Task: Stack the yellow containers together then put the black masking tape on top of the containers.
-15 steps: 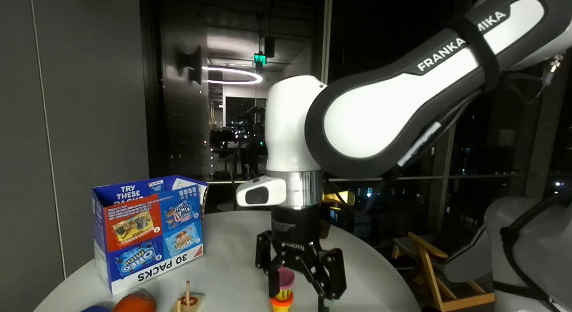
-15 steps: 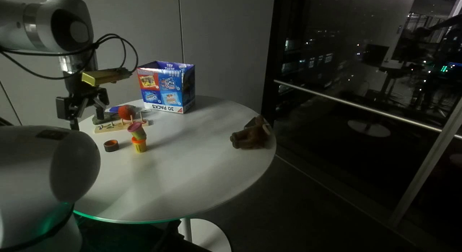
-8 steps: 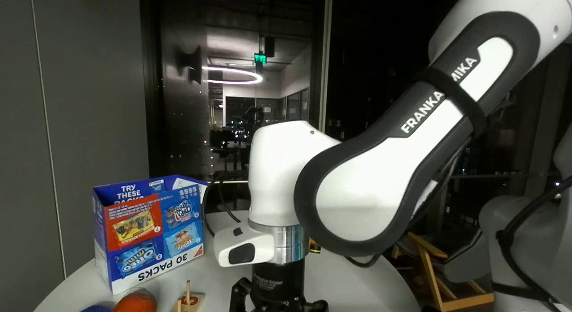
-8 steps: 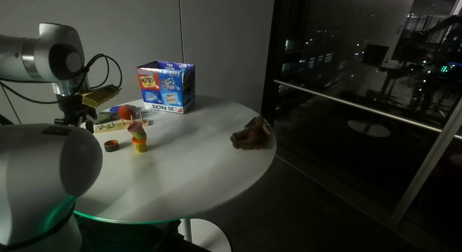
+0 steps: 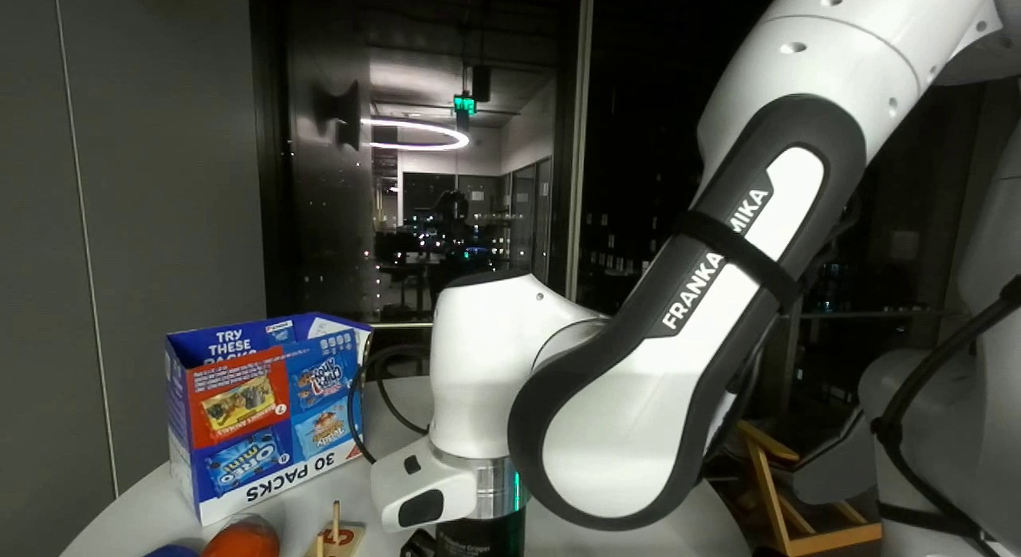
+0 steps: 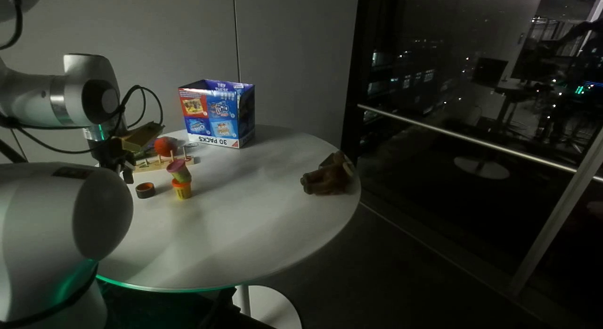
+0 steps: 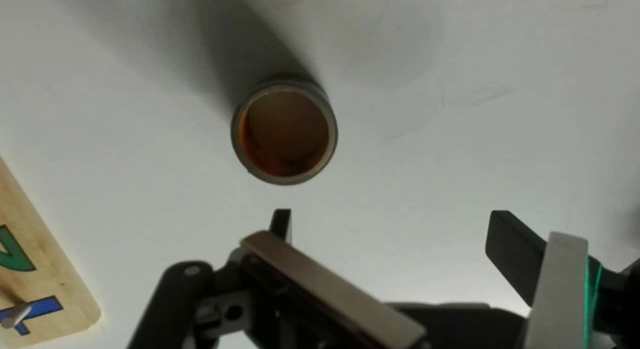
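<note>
Wrist view: At far left lies the corner of a wooden pegged board [image 7: 40, 284] painted with green and blue shapes. Next along, your black masking tape [image 7: 272, 166] rests flat on the white table [image 7: 425, 114], orange showing inside its ring. Right of it and lower, your gripper [image 7: 390, 220] stands with its jaws spread wide and nothing between them; the tape sits ahead of their tips, apart from them.

In an exterior view, your white robot arm [image 6: 61, 216] fills the left foreground and hides part of the gripper, which hangs near the tape, pointing down. Behind the tape, past the board, sits an orange-red ball [image 6: 164, 146], in sight for you in both exterior views. To the right of the tape, the lower yellow container [image 6: 183, 192], orange-lidded, stands upright on the table and bears the upper yellow container [image 6: 179, 171], pink-lidded and tilted. Farther back and right, a blue printed carton [image 6: 216, 113], open at the top, stands before a gray wall [image 6: 292, 60]. At the table's right edge lies a brown object [image 6: 328, 179], too blurred for you to name, with a dark window [image 6: 438, 88] beyond it, small lights dotting the glass.
</note>
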Tool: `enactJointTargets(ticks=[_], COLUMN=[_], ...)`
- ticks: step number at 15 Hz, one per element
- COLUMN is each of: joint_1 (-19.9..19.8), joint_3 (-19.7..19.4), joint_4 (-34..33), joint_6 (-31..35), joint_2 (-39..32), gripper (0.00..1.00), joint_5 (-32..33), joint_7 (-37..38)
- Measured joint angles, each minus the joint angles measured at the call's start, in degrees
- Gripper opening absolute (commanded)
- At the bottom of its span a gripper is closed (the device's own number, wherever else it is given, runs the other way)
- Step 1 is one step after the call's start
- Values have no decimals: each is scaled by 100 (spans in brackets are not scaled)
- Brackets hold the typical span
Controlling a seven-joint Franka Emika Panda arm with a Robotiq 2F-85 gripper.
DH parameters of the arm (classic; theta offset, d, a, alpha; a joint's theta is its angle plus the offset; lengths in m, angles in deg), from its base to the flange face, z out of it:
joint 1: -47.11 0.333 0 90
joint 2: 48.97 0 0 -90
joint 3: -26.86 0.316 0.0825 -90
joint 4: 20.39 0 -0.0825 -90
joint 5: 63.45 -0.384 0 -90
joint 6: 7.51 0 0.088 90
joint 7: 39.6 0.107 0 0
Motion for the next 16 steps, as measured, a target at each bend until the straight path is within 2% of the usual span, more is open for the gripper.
enactJointTargets(ticks=[6, 16], joint_1=[-397, -860], joint_3=[206, 263], joint_4=[-46, -449], joint_6=[436, 395], joint_2=[-218, -593], gripper=[100, 100], joint_5=[692, 1403], joint_7=[17, 74])
